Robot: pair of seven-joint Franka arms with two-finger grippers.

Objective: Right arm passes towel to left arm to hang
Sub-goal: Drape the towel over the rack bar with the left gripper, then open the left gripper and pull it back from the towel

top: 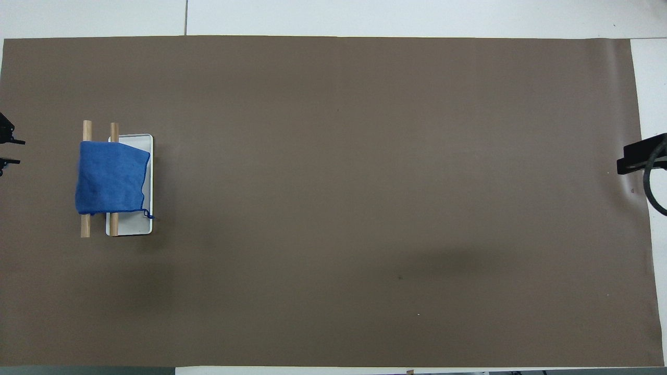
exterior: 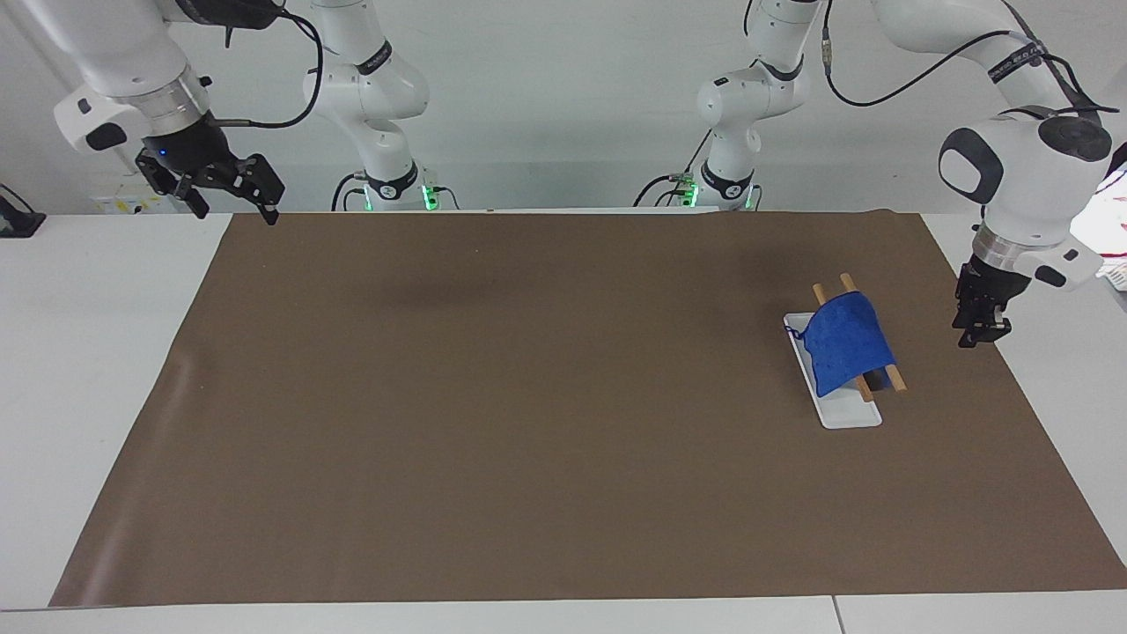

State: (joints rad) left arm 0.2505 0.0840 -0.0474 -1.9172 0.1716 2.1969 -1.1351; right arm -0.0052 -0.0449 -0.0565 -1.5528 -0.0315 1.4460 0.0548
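**Towel on the rack, left pincer clear of it**

Facing view: the towel (exterior: 847, 348) is draped over the two wooden rails (exterior: 894, 381) of the small rack, whose white base (exterior: 847, 416) sits on the brown mat (exterior: 528, 396) toward the left arm's end of the worktop. From the left pincer (exterior: 982, 335), the towel lies at about nine o'clock, near but apart, with bare mat between them. That pincer hangs low over the mat's edge and grips nothing. The rails, and the towel's fold over them, run roughly from eleven to five o'clock, so you are side-on to the rack. The right pincer (exterior: 236, 210) waits up over the mat's corner at the right arm's end, its fingers spread and empty, well apart from everything.

Overhead view: here the towel (top: 110, 178) sits at three o'clock from the left pincer (top: 14, 151), whose two tips show parted with nothing between them. The rails (top: 86, 230) run straight from twelve to six o'clock, and the cloth covers their middle stretch, with both ends bare. Its small loop (top: 149, 212) dangles at the corner over the base (top: 136, 225). Only a dark edge of the right pincer (top: 637, 156) shows at three o'clock of the frame.

Judging by this, the hang looks done. Your left arm is the nearer one, so draw it off toward nine o'clock in this view, away from the cloth.
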